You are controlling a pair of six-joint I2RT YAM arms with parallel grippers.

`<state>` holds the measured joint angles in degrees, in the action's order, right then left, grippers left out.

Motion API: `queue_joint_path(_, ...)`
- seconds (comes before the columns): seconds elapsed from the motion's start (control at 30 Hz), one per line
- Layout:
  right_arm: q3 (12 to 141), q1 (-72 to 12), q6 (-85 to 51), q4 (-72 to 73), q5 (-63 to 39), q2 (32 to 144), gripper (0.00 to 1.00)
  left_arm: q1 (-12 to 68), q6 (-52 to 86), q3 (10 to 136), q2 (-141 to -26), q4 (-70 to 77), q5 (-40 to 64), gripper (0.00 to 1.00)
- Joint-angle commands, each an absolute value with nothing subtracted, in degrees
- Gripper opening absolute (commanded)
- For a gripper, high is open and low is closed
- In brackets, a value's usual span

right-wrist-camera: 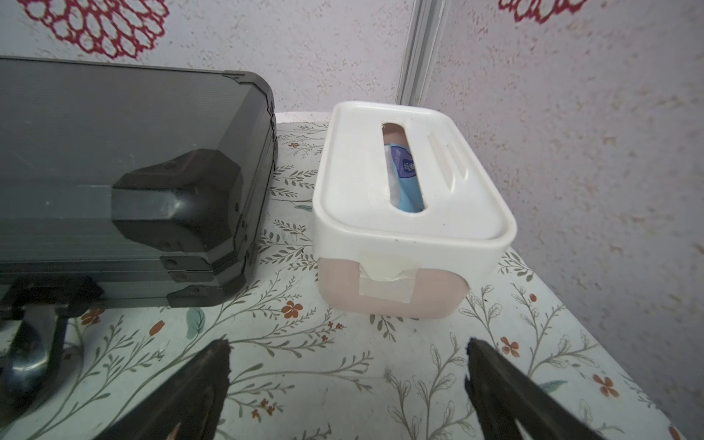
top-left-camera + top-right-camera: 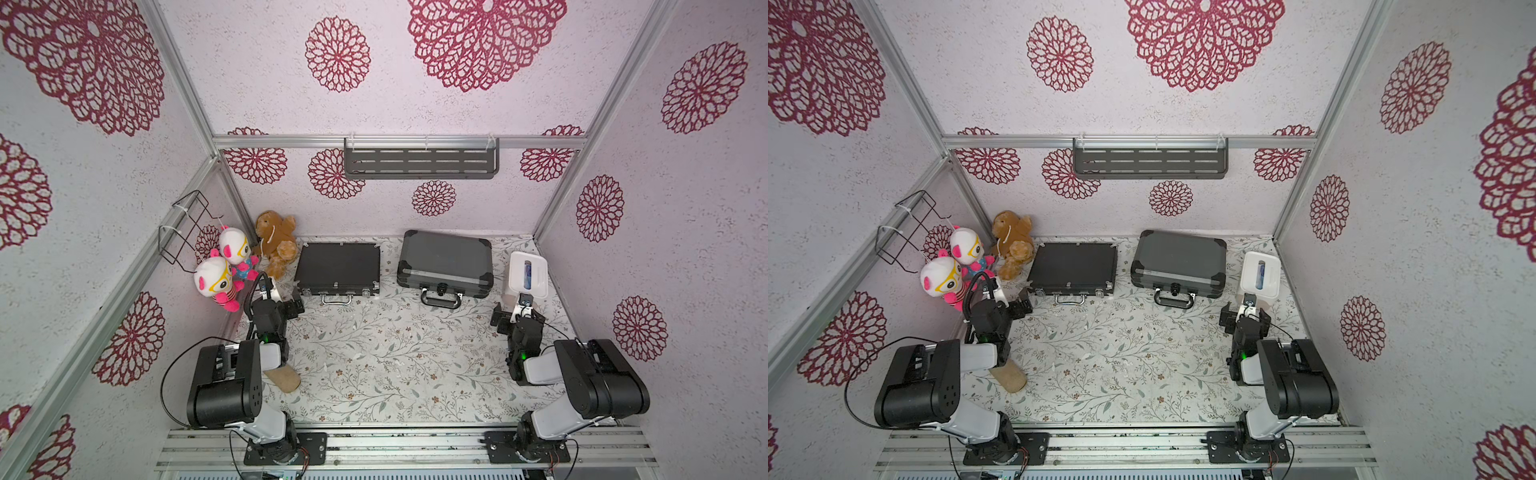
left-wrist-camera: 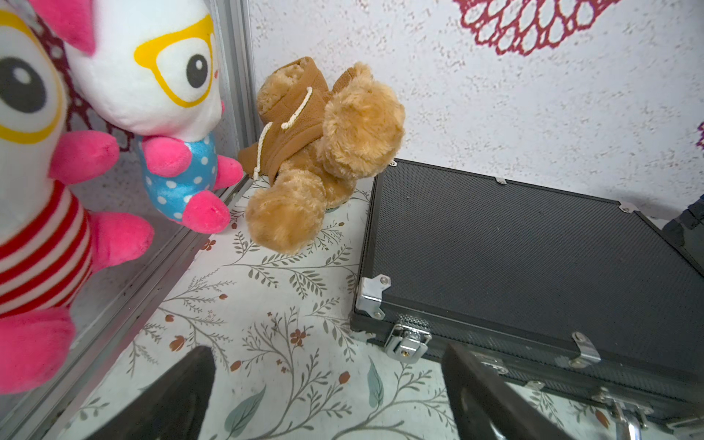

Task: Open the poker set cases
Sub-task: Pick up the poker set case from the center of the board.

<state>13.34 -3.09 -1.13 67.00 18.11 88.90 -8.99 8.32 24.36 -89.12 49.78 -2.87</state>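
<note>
Both poker set cases lie shut at the back of the table, handles facing the arms. The flat black case (image 2: 338,268) (image 2: 1073,268) has a silver handle (image 2: 336,299) and a silver latch (image 3: 407,341) near its left front corner. The thicker grey case (image 2: 444,262) (image 1: 114,152) has black corners and a black handle (image 2: 441,298). My left gripper (image 3: 327,352) is open and empty over the tablecloth, just short of the black case's left front corner. My right gripper (image 1: 347,344) is open and empty, in front of the tissue box.
A white tissue box (image 2: 528,274) (image 1: 411,190) stands right of the grey case by the right wall. A brown teddy bear (image 2: 276,243) and two white-and-pink plush dolls (image 2: 232,249) crowd the back left corner. A tan object (image 2: 284,378) lies under the left arm.
</note>
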Motion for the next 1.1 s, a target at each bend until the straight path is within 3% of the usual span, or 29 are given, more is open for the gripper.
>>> queue_joint_path(0.0, 14.6, -3.0, -1.7, 68.9, 17.9, 88.0, 0.99, -8.1, 7.0, 23.9, -88.6, 50.3, -3.8, 0.97)
queue_joint_path(0.13, 14.5, -2.9, -1.7, 69.0, 18.0, 88.0, 0.99, -6.7, 3.7, 23.4, -86.1, 49.5, -0.9, 0.97)
queue_joint_path(0.3, 13.8, -3.3, -1.4, 70.1, 18.9, 87.9, 0.99, -2.2, 6.0, 31.9, -73.8, 22.1, -1.5, 0.97)
queue_joint_path(0.4, 10.2, -6.5, 0.7, 74.4, 24.9, 84.1, 0.99, 8.1, 5.9, 34.8, -70.1, 15.5, -8.9, 0.97)
queue_joint_path(0.43, 9.5, -9.1, 2.4, 73.4, 31.2, 80.9, 0.99, 12.9, 6.5, 35.3, -69.0, 14.4, -11.7, 0.97)
queue_joint_path(0.5, 12.4, -13.6, 5.3, 61.5, 38.7, 73.9, 0.99, 20.9, 7.1, 36.0, -67.8, 14.8, -11.8, 0.97)
queue_joint_path(0.6, 21.6, -14.7, 1.1, 37.3, 39.7, 66.5, 0.99, 28.0, 9.3, 37.8, -68.5, 16.1, -6.9, 0.97)
queue_joint_path(0.67, 27.4, -14.6, -5.7, 23.0, 39.9, 63.6, 0.99, 30.2, 11.0, 40.0, -70.3, 15.3, -4.0, 0.97)
queue_joint_path(0.77, 31.8, -14.4, -23.9, 6.1, 47.6, 61.5, 0.99, 32.1, 14.1, 43.1, -73.3, 12.5, -7.3, 0.97)
queue_joint_path(0.83, 33.3, -13.7, -33.6, -4.0, 46.8, 60.1, 0.99, 32.0, 18.8, 45.5, -75.2, 6.9, -10.5, 0.97)
queue_joint_path(0.97, 30.2, -13.2, -31.9, -2.6, 32.4, 55.2, 0.99, 31.9, 16.3, 44.8, -77.8, 5.7, -9.5, 0.97)
queue_joint_path(1.07, 25.6, -13.2, -35.4, 2.0, 30.4, 51.6, 0.99, 31.8, 16.6, 44.1, -77.5, 5.7, -11.4, 0.97)
